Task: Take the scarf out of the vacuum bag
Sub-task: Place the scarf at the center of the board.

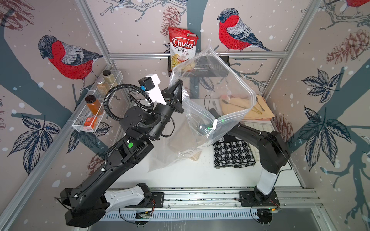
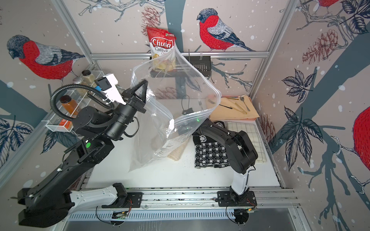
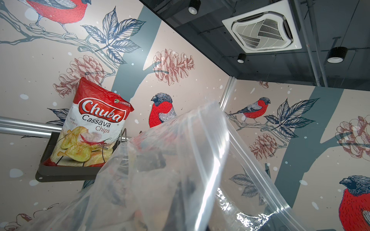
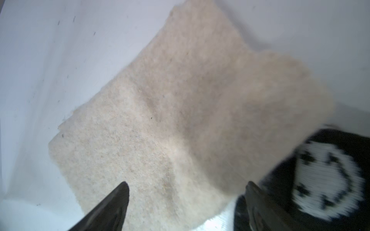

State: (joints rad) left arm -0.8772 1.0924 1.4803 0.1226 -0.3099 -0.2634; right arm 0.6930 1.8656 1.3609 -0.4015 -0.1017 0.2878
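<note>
White table (image 1: 190, 176), bird-print walls (image 1: 130, 30) — we log the left gripper (image 1: 179, 82) pinching the vacuum bag (image 1: 210, 90) high, presumably to hold its mouth open; the right gripper (image 4: 187, 184), jaws spread, hovers over the scarf (image 4: 180, 110), flat on the table beneath the bag.

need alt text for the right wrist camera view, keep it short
A beige fuzzy cloth lies flat on a white table and fills most of the view. The right gripper hangs over it, its dark fingers wide apart and holding nothing. A black and white knit cloth shows blurred at one corner.
</note>
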